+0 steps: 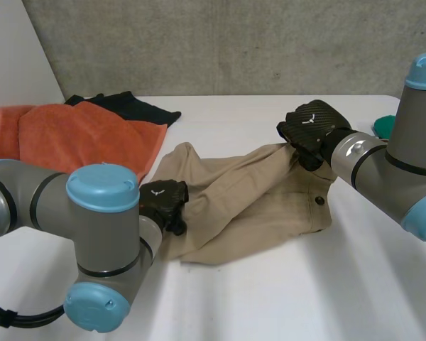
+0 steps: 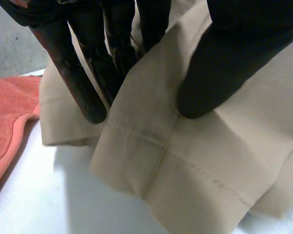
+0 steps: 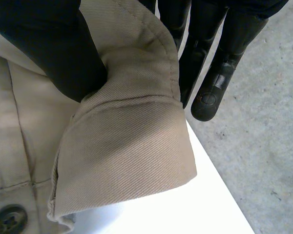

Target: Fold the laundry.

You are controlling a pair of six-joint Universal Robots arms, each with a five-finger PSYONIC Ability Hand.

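Lying crumpled across the middle of the desk (image 1: 284,298), the tan trousers (image 1: 248,206) are pinched at both ends: the left robot hand (image 1: 165,202) grips a leg hem between fingers and thumb, the right robot hand (image 1: 309,131) the waistband, likely to stretch them flat. An orange towel (image 1: 85,138) crowds the left; the near desk lies open.

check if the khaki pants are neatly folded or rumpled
Rumpled: the pants lie creased and twisted, the left hand and right hand pinching opposite ends.
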